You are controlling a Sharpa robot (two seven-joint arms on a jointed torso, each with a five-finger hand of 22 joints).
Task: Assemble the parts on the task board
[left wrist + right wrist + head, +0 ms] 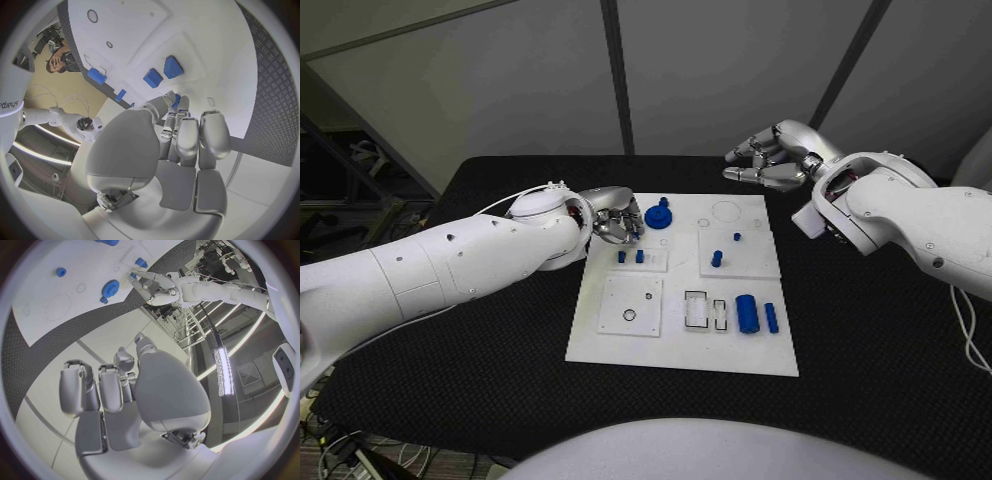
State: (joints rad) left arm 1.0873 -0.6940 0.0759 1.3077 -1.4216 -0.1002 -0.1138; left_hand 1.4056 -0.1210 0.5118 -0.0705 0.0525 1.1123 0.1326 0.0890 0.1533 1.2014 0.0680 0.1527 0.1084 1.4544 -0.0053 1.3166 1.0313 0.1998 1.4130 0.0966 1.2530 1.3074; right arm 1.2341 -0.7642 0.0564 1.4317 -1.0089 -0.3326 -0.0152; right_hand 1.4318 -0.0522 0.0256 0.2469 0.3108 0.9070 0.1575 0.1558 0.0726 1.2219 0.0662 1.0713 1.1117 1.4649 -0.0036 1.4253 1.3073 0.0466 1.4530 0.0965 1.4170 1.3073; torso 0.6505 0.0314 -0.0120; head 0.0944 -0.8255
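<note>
Hovering at the white task board's (678, 345) far-left edge beside the blue gear-shaped part (659, 216), the left hand (610, 222) pinches something blue; a slip risks dropping it. The right hand (772, 160) waits off-board, fingers curled, empty.

White task board (678, 345) flat on the table, its far-left part just beside the left hand (612, 218). Blue gear-shaped part (658, 216) lying right next to that hand's fingers; two blue cylinders (757, 315) lying farther away, well apart from the right hand (770, 160).
</note>
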